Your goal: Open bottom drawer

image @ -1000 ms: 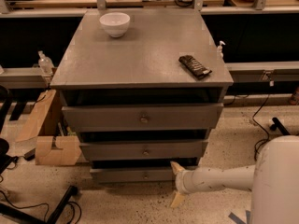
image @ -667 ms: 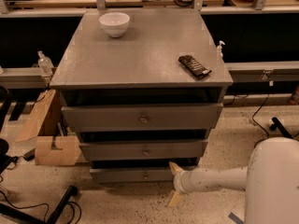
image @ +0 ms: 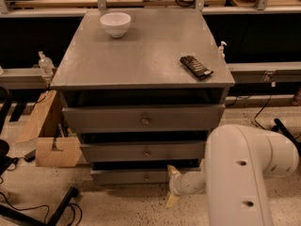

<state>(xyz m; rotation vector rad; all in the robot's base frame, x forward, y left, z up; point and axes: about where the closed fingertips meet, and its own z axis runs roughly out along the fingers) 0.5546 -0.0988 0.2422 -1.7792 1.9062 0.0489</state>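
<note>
Pincer [image: 170,186], fingers spread apart, hangs beside the bottom drawer [image: 127,177], its inside hidden; white bowl [image: 115,24] atop cabinet [image: 141,60].

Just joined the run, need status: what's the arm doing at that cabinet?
The robot's arm reaches low in front of the grey cabinet. Its gripper sits level with the bottom drawer, just right of the knob, open and not holding it. The drawer's inside isn't showing, so the pull hasn't begun. A white bowl sits on top.
</note>
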